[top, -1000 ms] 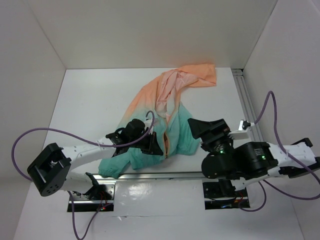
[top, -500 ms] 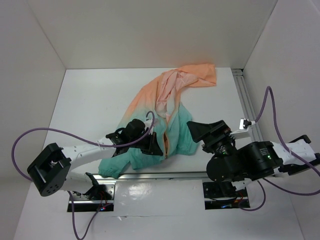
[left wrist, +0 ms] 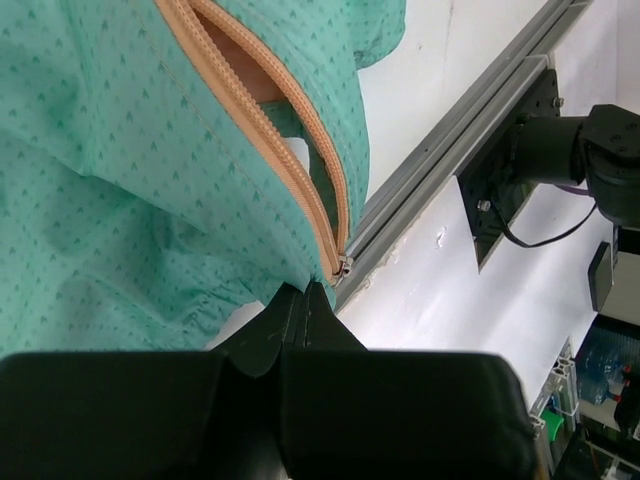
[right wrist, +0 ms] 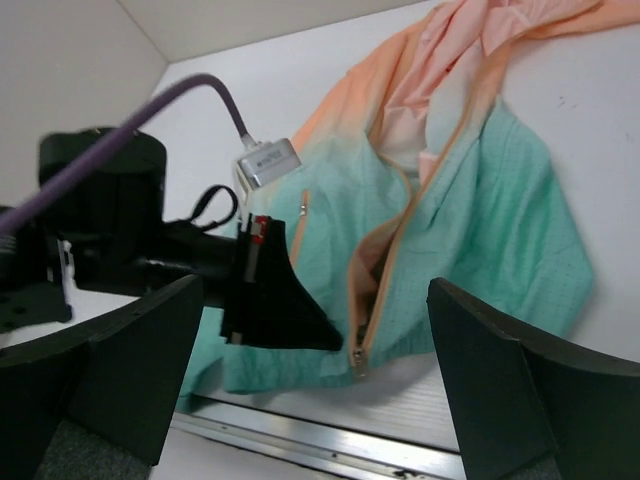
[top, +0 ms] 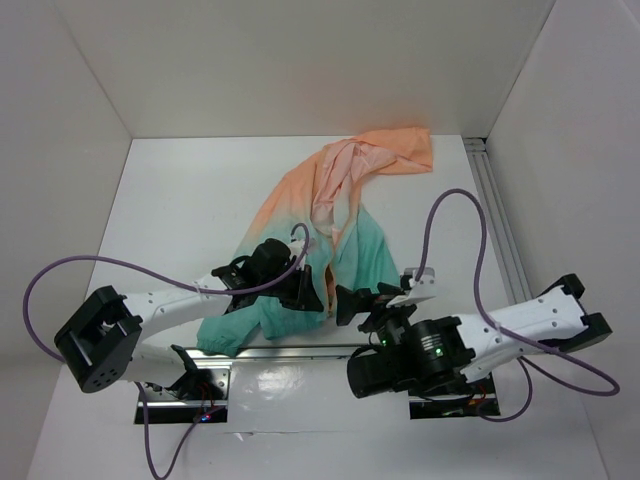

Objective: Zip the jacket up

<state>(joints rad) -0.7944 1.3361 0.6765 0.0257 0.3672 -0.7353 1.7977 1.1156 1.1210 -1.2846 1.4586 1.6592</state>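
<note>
The jacket [top: 345,215] lies on the white table, peach-orange at the far end and teal-green at the near end. Its orange front zipper [left wrist: 270,130] gapes open above the slider [left wrist: 343,266] at the bottom hem. My left gripper [top: 312,292] is shut on the teal hem right beside the slider; its fingertips [left wrist: 303,305] meet on the fabric. My right gripper [top: 362,298] is open and empty, just near of the hem and facing the slider [right wrist: 357,358], which is still beyond its fingertips [right wrist: 130,370]. An orange pocket zip [right wrist: 300,225] shows left of the zipper.
An aluminium rail [top: 300,350] runs along the table's near edge under the hem, also seen in the right wrist view [right wrist: 330,440]. Another rail [top: 495,210] runs along the right side. White walls enclose the table. A purple cable [top: 450,200] loops above the right arm.
My right arm has swung from the right side leftward and down to the near edge, in front of the jacket's hem. My left gripper and the jacket have not moved.
</note>
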